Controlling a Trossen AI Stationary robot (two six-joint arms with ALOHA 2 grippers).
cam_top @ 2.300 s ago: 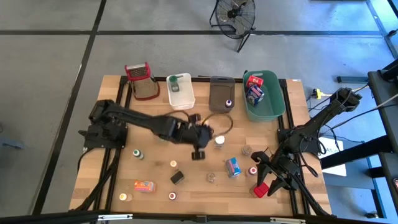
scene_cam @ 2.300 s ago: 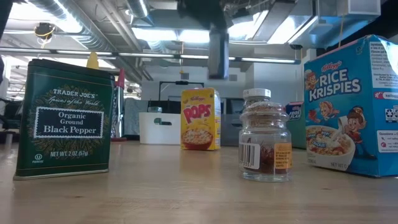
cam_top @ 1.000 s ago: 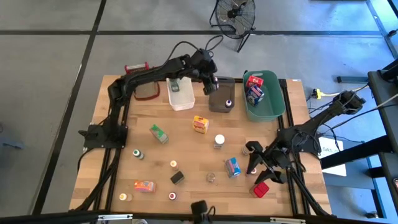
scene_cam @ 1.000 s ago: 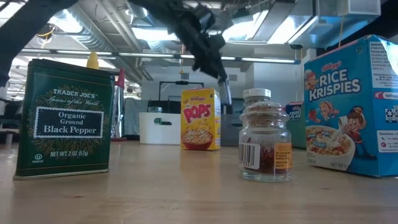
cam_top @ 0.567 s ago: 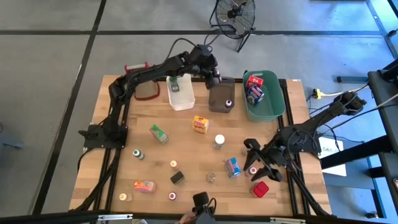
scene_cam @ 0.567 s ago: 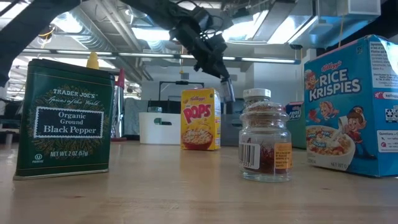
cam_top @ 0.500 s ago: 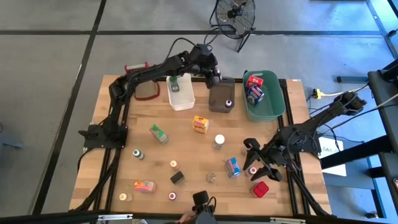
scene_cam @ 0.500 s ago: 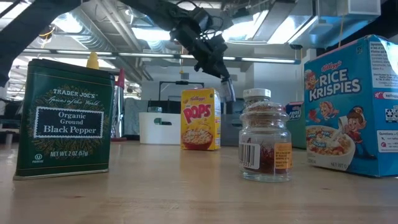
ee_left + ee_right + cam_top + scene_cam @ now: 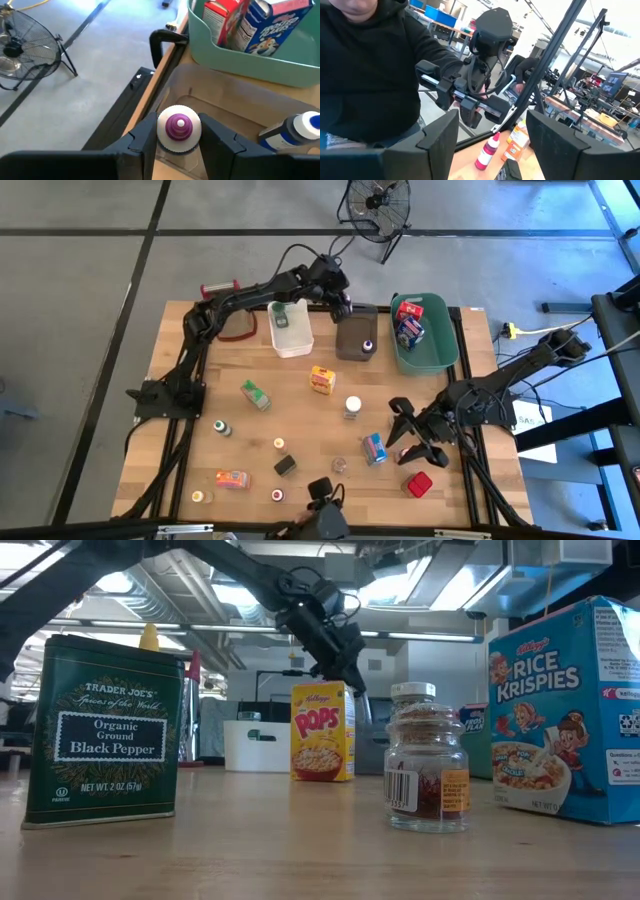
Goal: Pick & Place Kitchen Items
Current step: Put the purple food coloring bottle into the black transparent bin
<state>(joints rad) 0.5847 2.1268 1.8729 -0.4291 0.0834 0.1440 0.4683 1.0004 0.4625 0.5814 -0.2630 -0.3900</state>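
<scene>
High view: the left gripper (image 9: 343,310) hangs over the back edge of the translucent grey tub (image 9: 356,332), its fingers closed on a small clear jar with a white cap and purple centre (image 9: 179,128), which sits between the pads just above that tub. A blue-capped bottle (image 9: 292,131) already lies in the tub just ahead of the jar, and the green plastic tub (image 9: 432,352) beyond holds a red carton (image 9: 224,18) and a blue cereal box (image 9: 272,25). The white tub (image 9: 290,340) behind the left gripper holds a green-lidded item (image 9: 283,319). So I judge a few items sorted and most left: a yellow cereal box (image 9: 322,379), a white-capped glass spice jar (image 9: 352,407), a green pepper tin (image 9: 256,395) and others lie scattered well away from the gripper.

The right gripper (image 9: 404,430) stands open high over the table, just beside a blue cereal carton (image 9: 374,448).

Compared with a second ago, the left gripper has barely shifted over the grey tub, while the right gripper has crept further in toward the blue carton.
</scene>
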